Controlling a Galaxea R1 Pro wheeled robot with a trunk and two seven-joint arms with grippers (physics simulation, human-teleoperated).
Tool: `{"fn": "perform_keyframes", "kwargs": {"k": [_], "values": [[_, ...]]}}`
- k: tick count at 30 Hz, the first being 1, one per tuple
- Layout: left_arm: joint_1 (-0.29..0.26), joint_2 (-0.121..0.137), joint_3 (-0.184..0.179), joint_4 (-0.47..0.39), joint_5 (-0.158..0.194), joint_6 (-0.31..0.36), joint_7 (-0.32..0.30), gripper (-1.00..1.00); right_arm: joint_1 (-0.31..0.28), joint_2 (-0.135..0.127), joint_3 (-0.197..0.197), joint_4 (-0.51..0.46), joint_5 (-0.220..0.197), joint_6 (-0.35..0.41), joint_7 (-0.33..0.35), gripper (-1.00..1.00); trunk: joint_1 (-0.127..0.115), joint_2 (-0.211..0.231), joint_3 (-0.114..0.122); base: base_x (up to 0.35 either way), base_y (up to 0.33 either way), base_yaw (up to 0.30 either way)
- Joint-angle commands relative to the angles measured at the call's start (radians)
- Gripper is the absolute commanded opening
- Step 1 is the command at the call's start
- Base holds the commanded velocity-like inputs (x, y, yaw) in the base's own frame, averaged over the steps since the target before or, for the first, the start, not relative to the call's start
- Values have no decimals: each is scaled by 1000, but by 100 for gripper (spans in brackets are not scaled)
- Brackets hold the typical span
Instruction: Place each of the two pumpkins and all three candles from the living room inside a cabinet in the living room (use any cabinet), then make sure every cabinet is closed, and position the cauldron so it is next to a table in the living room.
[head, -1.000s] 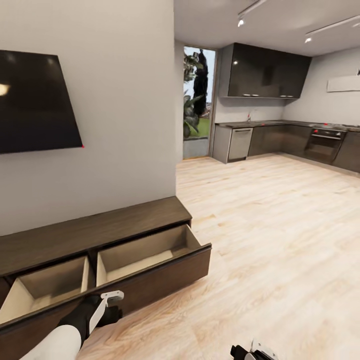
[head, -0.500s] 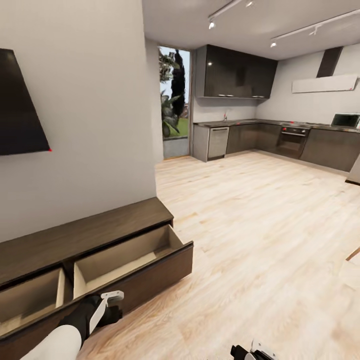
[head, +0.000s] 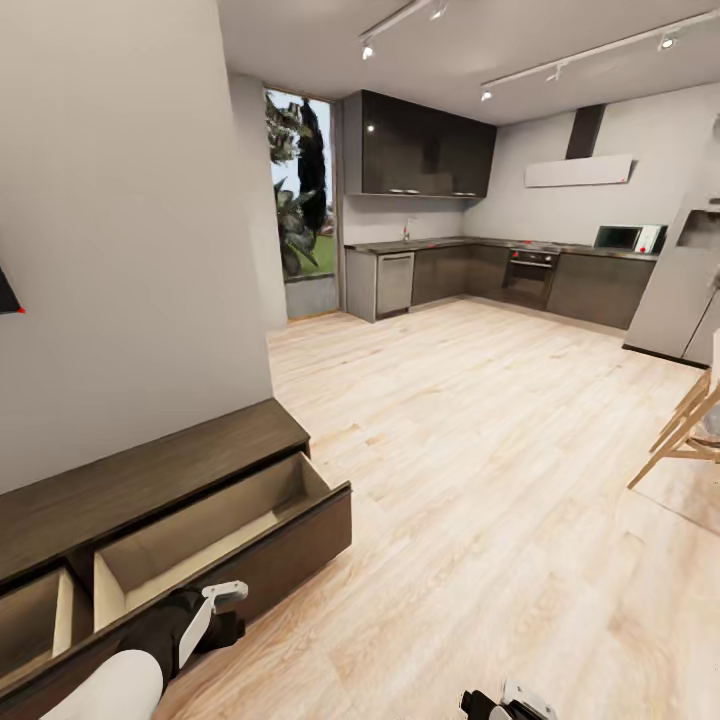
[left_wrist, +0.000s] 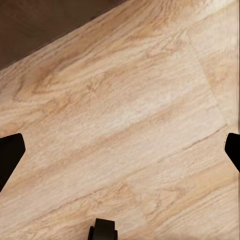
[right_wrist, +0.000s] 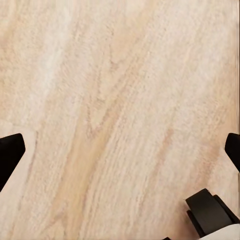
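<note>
1. Pale wood floor (head: 480, 470) runs from the living area to a dark kitchen (head: 470, 270) at the far end, under track lights on a grey ceiling.
2. Beside the kitchen, a tall window (head: 298, 200) shows green plants outside.
3. A grey wall (head: 120, 250) fills the left of the head view, with a corner of a black screen (head: 6, 292) at its left edge.
4. Against that wall stands the cabinet (head: 150, 475), long, low and dark brown.
5. Two of its drawers are pulled out. The right drawer (head: 215, 530) shows a bare light-coloured inside; the left drawer (head: 35, 625) is cut off by the edge, so only part of its inside can be seen, and that part is bare too.
6. The left gripper (head: 222, 605) hangs just in front of the right drawer's front panel, near the floor, on a black and white arm.
7. In the left wrist view its fingertips (left_wrist: 10, 155) sit at opposite edges, spread wide, with only floor between them and a dark strip of cabinet in one corner.
8. The right gripper (head: 510, 703) just peeks in at the bottom edge of the head view, well apart from the cabinet.
9. In the right wrist view its fingertips (right_wrist: 10, 152) are likewise spread wide over bare floor, holding nothing.
10. Light wooden chair legs (head: 685, 430) stand at the right edge, with bare pale wood floor under them.
11. A grey fridge (head: 680, 290) stands at the far right by the kitchen.
</note>
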Motion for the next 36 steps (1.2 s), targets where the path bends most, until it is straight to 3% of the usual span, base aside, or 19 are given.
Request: {"fn": "perform_keyframes", "kwargs": {"k": [1,25,36], "values": [[0,0,0,0,0,0,0,100,0,0,0,0,0,0,0,100,0,0,0,0,0,-272],[0,1,0,0,0,0,0,100,0,1,0,12,0,-1,0,100,0,0,0,0,0,-272],[0,-7,0,0,-3,0,1,100,0,0,0,41,-3,-42,1,100,0,0,0,0,0,-272]]}}
